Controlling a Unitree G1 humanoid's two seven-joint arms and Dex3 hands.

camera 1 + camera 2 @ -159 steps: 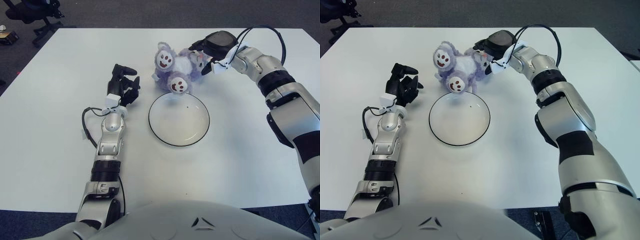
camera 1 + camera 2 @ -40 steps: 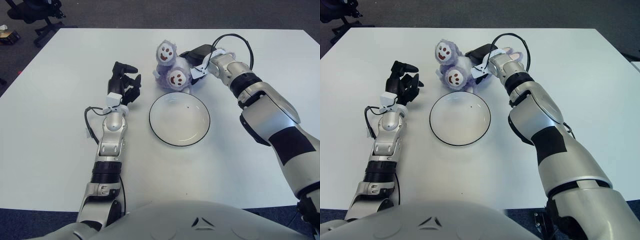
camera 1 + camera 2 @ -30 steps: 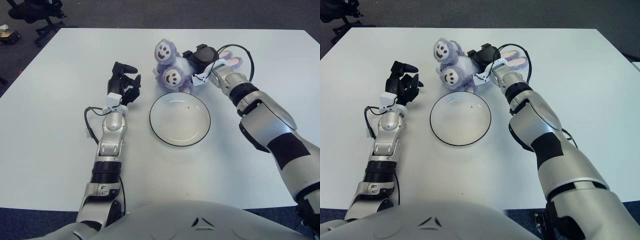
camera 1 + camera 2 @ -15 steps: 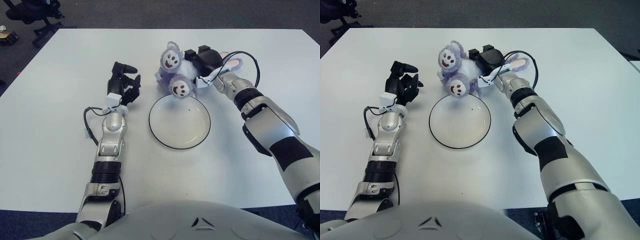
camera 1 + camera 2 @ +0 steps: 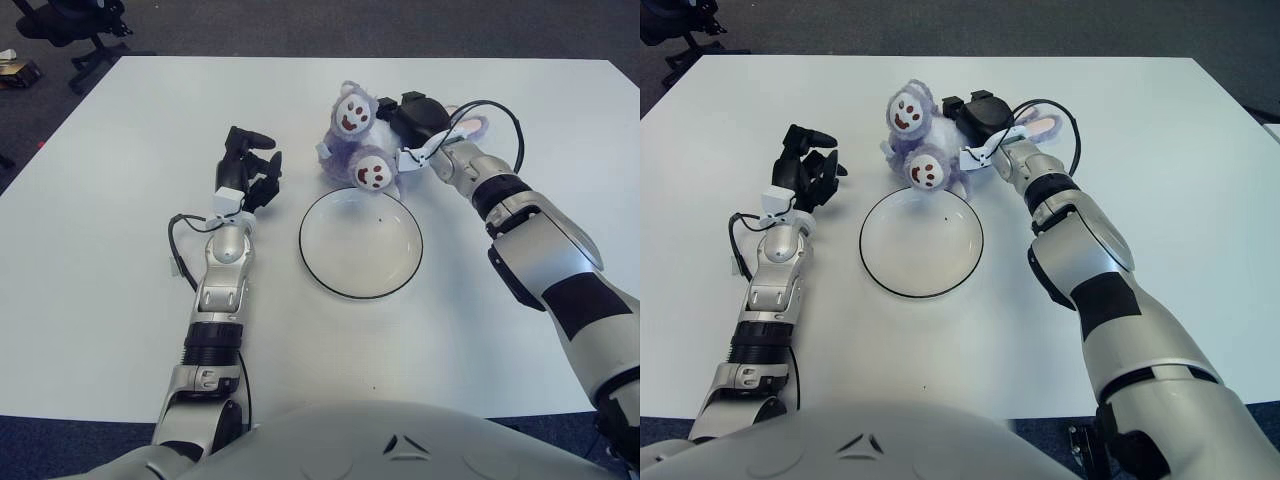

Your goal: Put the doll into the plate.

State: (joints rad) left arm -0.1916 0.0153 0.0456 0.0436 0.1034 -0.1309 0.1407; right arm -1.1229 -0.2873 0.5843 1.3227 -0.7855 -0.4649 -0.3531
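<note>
Left eye view shows the right hand (image 5: 415,118) at the far side of the white table (image 5: 100,300), its dark fingers closed on the belly side of the purple doll (image 5: 360,140); the doll is a fluffy bundle with two round foot soles, one turned up toward the far edge and the other hanging lower, just over the far rim of the plate (image 5: 360,283); whether that lower sole touches the rim or hangs clear of it cannot be told from either eye; a pink-lined ear pokes out beyond the hand on the right; the plate is a white dish with a dark edge, sitting in the middle of the table with nothing in its bowl but a small dark speck near the far side; the left hand (image 5: 245,170) shows to the left of the plate, near it but apart, with its fingers loosely curled around nothing; as for progress, the grasp looks made and the doll is at the plate's border, yet none of it lies inside, so the carry over the bowl, the lowering and the release all appear to be left to do
</note>
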